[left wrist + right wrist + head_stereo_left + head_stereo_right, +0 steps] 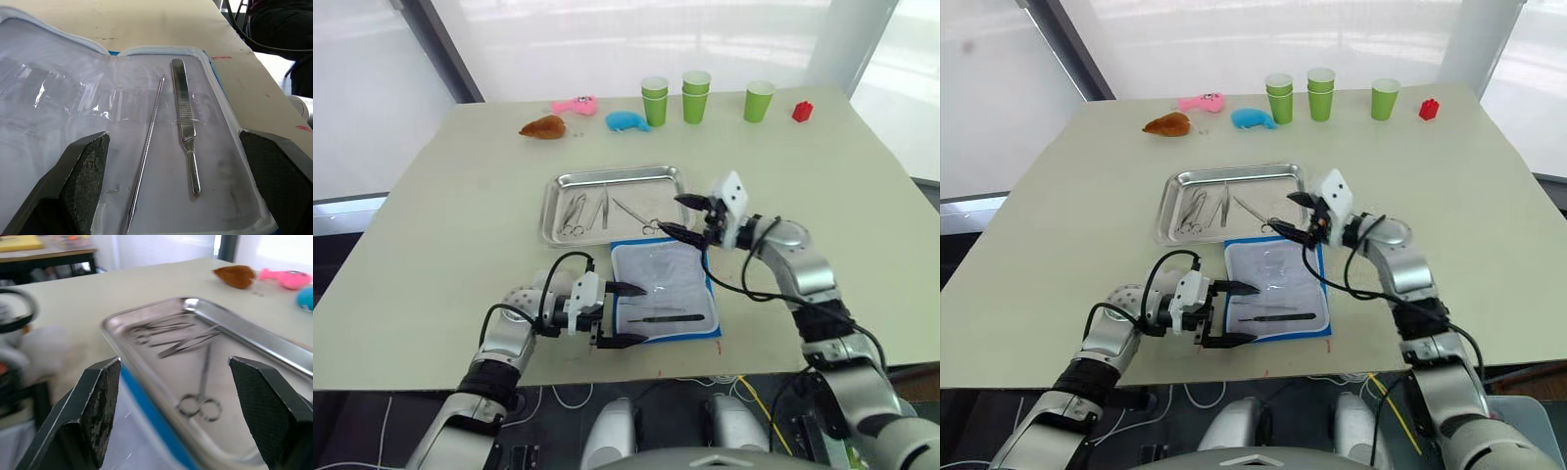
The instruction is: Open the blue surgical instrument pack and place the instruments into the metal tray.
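Observation:
The blue surgical instrument pack (664, 284) lies open on the table, pale lining up, just in front of the metal tray (558, 186). Two instruments rest on the lining: a flat scalpel handle (185, 132) and a thin probe (146, 152). Three more lie in the tray: ring-handled forceps (573, 213), tweezers (604, 208) and scissors (198, 404). My left gripper (641, 314) is open at the pack's near left edge, its fingers (83, 171) straddling the two instruments. My right gripper (671, 213) is open and empty, over the tray's near right corner.
Along the table's far edge stand several green cups (696, 96), a red block (801, 112), a blue plush toy (626, 120), a pink toy (576, 104) and a brown toy (544, 127). The table's front edge runs just in front of the pack.

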